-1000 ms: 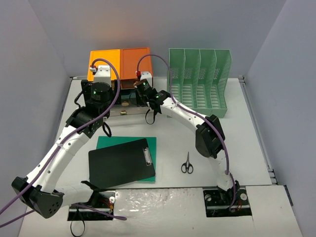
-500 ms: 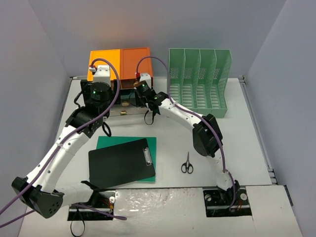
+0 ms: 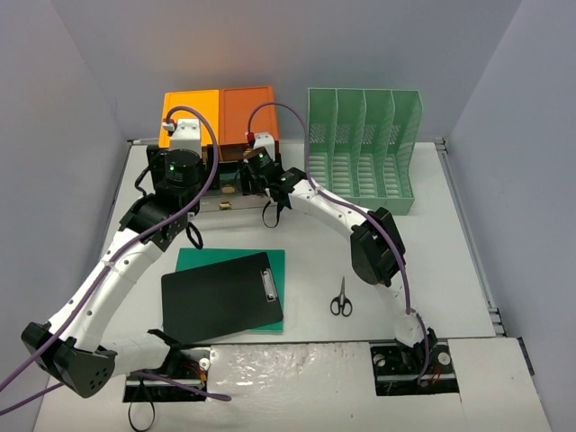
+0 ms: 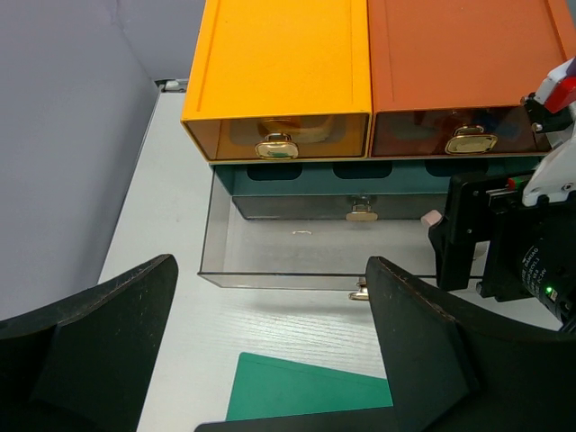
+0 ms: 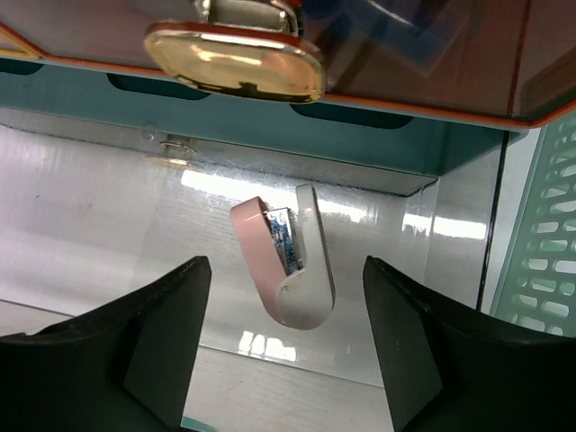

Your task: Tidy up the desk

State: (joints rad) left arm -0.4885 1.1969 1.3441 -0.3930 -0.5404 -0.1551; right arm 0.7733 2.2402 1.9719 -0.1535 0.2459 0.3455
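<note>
The white desk (image 3: 450,270) holds a black clipboard (image 3: 220,299) lying on a green mat (image 3: 236,263), and scissors (image 3: 340,299). The clear bottom drawer (image 4: 270,243) of the orange-topped drawer unit (image 3: 219,112) is pulled open. My right gripper (image 5: 283,265) hangs open over the drawer's right end. A pink-and-white stapler sits in the drawer between its fingers, touching neither. It also shows as a pink spot in the left wrist view (image 4: 432,217). My left gripper (image 4: 270,270) is wide open and empty, high above the desk in front of the drawer.
A green slotted file rack (image 3: 364,148) stands at the back right, next to the drawer unit. Two upper drawers with gold handles (image 4: 277,146) are closed. Grey-lilac walls enclose the desk on three sides. The right gripper (image 4: 463,238) stands at the drawer's right end.
My right gripper has shifted slightly left and toward the drawer unit. The left arm, clipboard and scissors have not moved.
</note>
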